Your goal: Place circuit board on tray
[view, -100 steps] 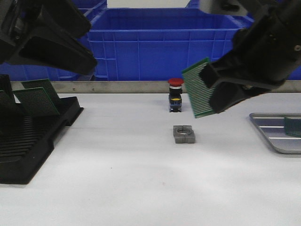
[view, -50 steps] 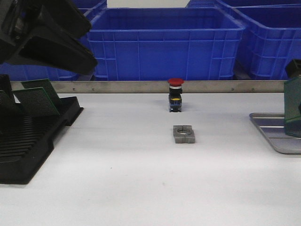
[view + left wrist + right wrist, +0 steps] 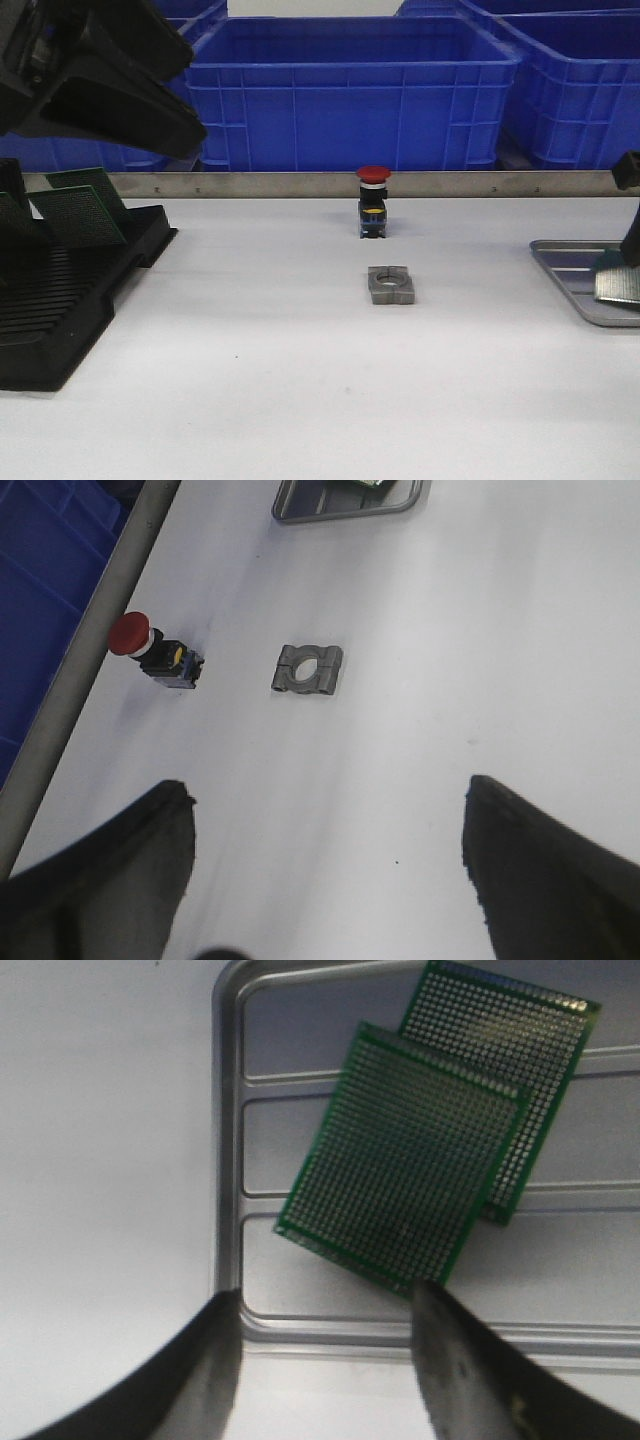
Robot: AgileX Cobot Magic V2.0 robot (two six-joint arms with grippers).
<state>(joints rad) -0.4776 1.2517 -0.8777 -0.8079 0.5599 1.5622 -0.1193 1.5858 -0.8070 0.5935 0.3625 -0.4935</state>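
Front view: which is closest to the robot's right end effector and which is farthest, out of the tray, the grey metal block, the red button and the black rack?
From the right end effector:
1. Tray, directly beneath it at the right edge.
2. Grey metal block, mid-table.
3. Red button, just behind the block; nearly as close.
4. Black rack, far left.

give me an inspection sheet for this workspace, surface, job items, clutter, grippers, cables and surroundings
Surface: white table, no spills seen.
Job's things: two green circuit boards, top board overlapping lower board, lying in the metal tray.
Clutter: red push button; grey metal clamp block; black slotted rack holding boards.
Grippers: right gripper open above the tray; left gripper open, empty.
Cables: nothing seen.
Surroundings: blue bins behind a metal rail.
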